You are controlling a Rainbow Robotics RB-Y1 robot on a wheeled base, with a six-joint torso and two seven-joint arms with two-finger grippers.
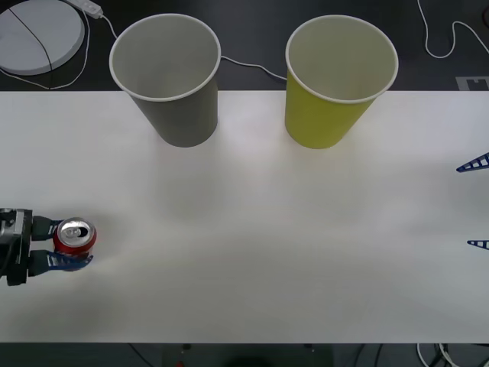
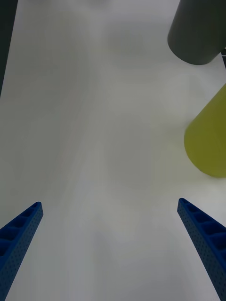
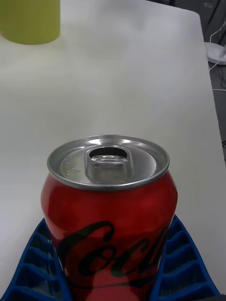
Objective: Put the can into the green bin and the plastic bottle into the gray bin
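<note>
Left gripper jaws clamp can; right gripper jaws wide, empty; gray bin, green bin hold nothing.

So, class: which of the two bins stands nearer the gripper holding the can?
The gray bin, on the left gripper's side; the green bin stands farther right.

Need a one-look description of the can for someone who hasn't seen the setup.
On the white table, look at the near left corner, far from the gray bin and green bin at the back edge. There the can is held in the air between the left gripper's blue fingers: small, red, silver-topped, far smaller than either bin.
</note>
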